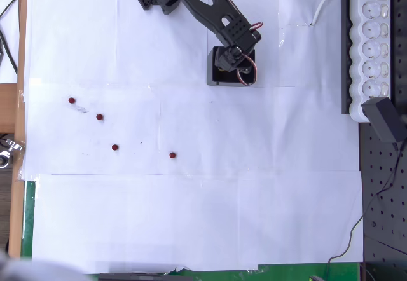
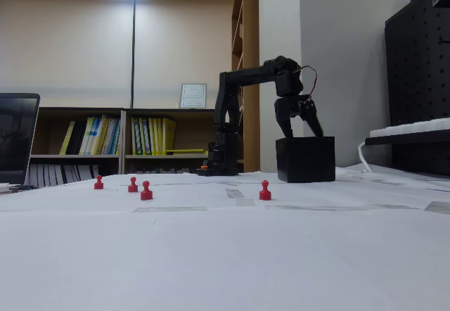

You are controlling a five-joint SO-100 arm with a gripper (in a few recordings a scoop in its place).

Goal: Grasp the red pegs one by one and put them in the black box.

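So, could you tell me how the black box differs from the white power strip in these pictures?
The black box is small and square; the white power strip is long and narrow, with a row of sockets in the overhead view. The box is dark and glossy; the strip is pale. The gripper hangs open just above the box, while nothing hangs over the strip. The box stands on the white paper; the strip lies at its right edge. Only the box rests flat on the table.

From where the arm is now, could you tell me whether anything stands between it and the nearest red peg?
Nothing visible does. The hand hangs over the black box, and only bare white paper lies between the box and the nearest red peg.
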